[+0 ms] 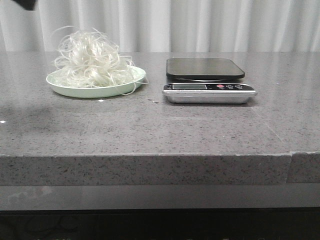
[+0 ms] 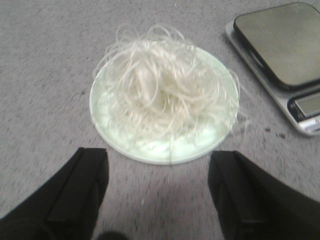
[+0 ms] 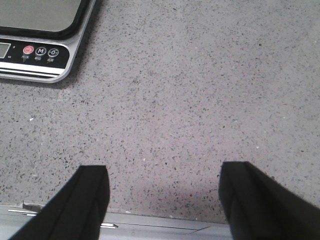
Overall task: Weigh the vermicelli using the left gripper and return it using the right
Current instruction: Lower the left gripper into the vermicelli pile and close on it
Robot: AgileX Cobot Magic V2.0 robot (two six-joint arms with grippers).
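Across the grey desk (image 1: 150, 125), beside the scale (image 1: 207, 82), the pale green plate (image 1: 62, 85) is carrying the vermicelli (image 1: 90, 57), a loose mound sitting well apart from the scale's dark platform and untouched. Short of the plate, the left tool (image 2: 157, 192) is hovering with its fingers (image 2: 82, 185) spread wide and gripping nothing. Judging by the springy strands, it is needing to come down over the mound's middle and pinch deep, gathering one clump. Off the scale's near side, the right tool (image 3: 162, 197) is waiting, likewise spread and empty.
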